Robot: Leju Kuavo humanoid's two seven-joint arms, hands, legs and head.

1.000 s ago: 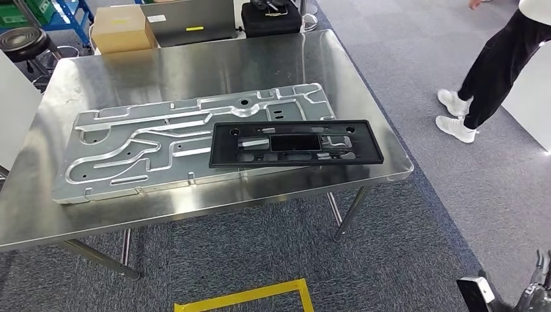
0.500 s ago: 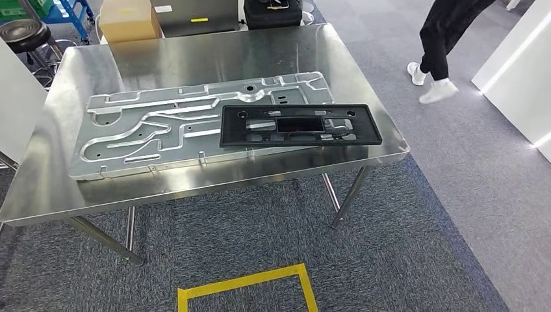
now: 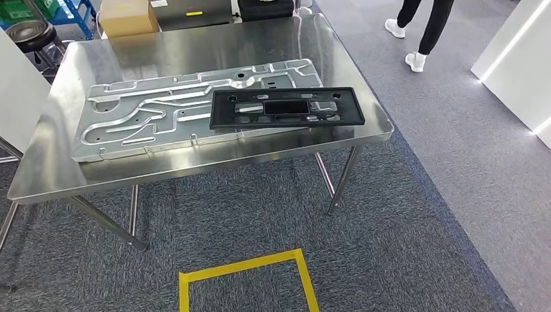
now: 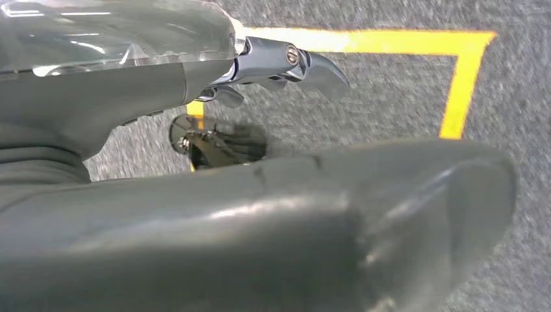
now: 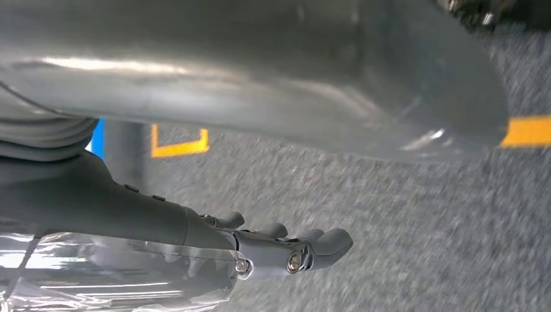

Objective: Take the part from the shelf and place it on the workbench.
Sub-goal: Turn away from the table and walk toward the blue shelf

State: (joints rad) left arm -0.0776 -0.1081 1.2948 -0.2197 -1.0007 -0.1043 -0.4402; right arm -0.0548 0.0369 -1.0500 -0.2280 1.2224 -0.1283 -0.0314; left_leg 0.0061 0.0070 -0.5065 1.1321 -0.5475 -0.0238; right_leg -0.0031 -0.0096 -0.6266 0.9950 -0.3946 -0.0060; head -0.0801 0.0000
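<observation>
The person (image 3: 422,26) is walking farther off beyond the desk (image 3: 195,169) while the black part (image 3: 286,108) is lying on the silver panel (image 3: 149,117), both hands (image 4: 273,65) (image 5: 286,250) hanging over carpet, fingers released, holding nothing.

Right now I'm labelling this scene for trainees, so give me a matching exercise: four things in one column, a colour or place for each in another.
Things:
1. frame part
2. metal plate
3. tape square
4. cardboard box

Descriptions:
A. yellow, on the carpet in front of the workbench
B. black, lying partly on the metal plate
C. brown, behind the workbench's far edge
D. silver, flat on the workbench

Pairs: 1-B, 2-D, 3-A, 4-C
</observation>
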